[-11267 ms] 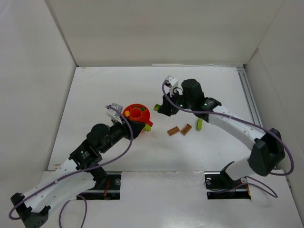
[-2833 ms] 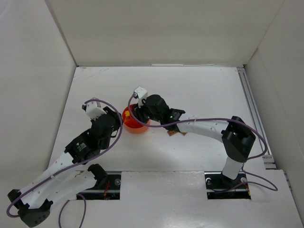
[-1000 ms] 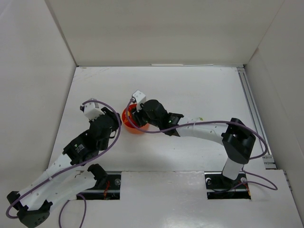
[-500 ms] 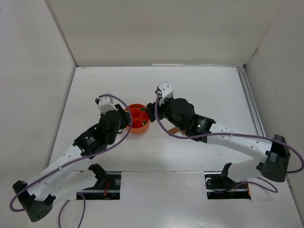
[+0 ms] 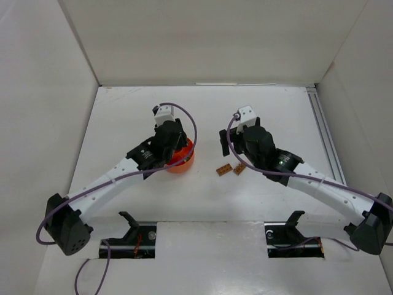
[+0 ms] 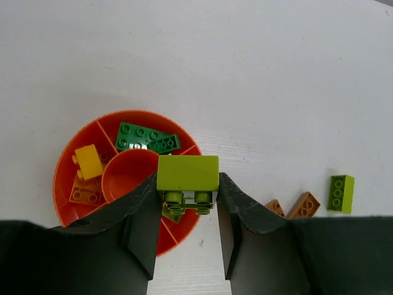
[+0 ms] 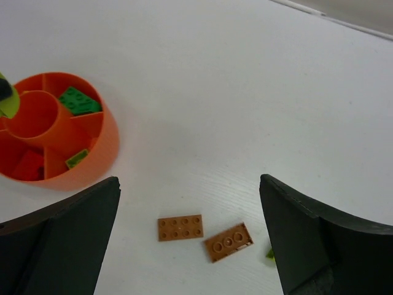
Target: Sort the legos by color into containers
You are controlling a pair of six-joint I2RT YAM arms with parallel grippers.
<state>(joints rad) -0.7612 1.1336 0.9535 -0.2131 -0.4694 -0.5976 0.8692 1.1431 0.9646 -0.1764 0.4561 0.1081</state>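
The red-orange bowl point(image 5: 182, 161) point(image 6: 62, 184) point(image 7: 98, 157) has a raised centre and wedge compartments. These hold green plates point(image 6: 147, 138), a yellow brick point(image 6: 90, 161), an orange plate point(image 6: 85, 195) and a red brick point(image 7: 27, 165). My left gripper point(image 6: 187, 184) point(image 5: 172, 146) is shut on a lime-yellow brick point(image 6: 188, 173), hanging over the bowl's right rim. To the right, my right gripper point(image 7: 189, 181) point(image 5: 224, 142) stands wide open and holds nothing. It hangs above two brown plates point(image 7: 180, 227) point(image 7: 228, 241) point(image 5: 223, 169) point(image 5: 240, 167) on the table. Another lime brick point(image 6: 341, 193) lies further right.
White walls enclose the table on the left, back and right. A metal rail point(image 5: 323, 132) runs along the right side. Both arm bases sit at the near edge.
My right gripper has opened wide and pulled back rightward from the bowl to above the brown plates. My left arm has swung in over the bowl, still gripping the lime-yellow brick.
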